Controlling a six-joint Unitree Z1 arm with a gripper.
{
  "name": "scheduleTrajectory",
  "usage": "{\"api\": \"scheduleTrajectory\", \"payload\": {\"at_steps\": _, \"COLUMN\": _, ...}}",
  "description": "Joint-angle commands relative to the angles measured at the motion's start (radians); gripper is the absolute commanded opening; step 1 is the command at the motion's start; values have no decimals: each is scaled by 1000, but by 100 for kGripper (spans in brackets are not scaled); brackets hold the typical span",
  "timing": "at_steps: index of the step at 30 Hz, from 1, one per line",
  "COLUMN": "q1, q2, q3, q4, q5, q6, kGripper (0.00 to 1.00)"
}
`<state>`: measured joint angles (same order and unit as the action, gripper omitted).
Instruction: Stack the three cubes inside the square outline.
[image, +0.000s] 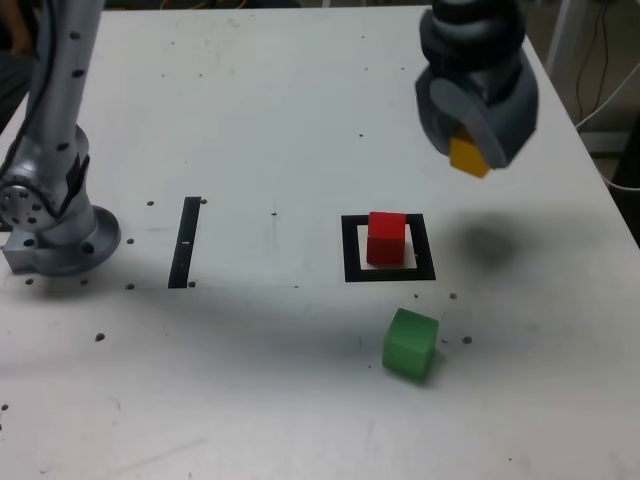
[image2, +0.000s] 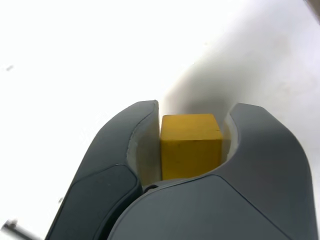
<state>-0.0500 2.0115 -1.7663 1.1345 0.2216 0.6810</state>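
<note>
Yellow cube (image2: 191, 145): pinched in gripper (image: 470, 150), lifted clear for carrying.
Red cube (image: 386, 238): base inside outline (image: 350, 250).
Green cube (image: 410, 343): about 5 o'clock of outline, seemingly tilted.

You see only a corner of the yellow cube (image: 468, 157) below the hand (image: 476, 110), whose top the exterior view's edge crops.

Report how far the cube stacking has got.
Done: the red cube sits inside the square outline. In hand: the pincer is shut on the yellow cube, held above the table, to the exterior view's right of the outline. Left: set yellow on red, then fetch the green cube, lying outside the outline, and top the stack.
</note>
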Motion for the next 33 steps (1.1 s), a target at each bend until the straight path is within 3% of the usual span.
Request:
{"api": "scheduleTrajectory", "payload": {"at_steps": 1, "q1": -5, "q2": -10, "q3": -46, "q4": 101, "q5": 7, "q6": -19, "kGripper": 4}}
{"api": "scheduleTrajectory", "payload": {"at_steps": 5, "q1": -9, "q2": -4, "q3": -91, "q4": 256, "q5": 6, "q6": -120, "kGripper": 2}}
{"api": "scheduleTrajectory", "payload": {"at_steps": 11, "q1": -23, "q2": -6, "q3": -63, "q4": 325, "q5": -32, "q6": -319, "kGripper": 0}}
{"api": "scheduleTrajectory", "payload": {"at_steps": 20, "q1": -34, "q2": -6, "q3": 8, "q4": 330, "q5": -107, "q6": -532, "kGripper": 0}}
{"api": "scheduleTrajectory", "payload": {"at_steps": 33, "q1": -34, "q2": 1, "q3": 89, "q4": 241, "q5": -124, "q6": -593, "kGripper": 2}}
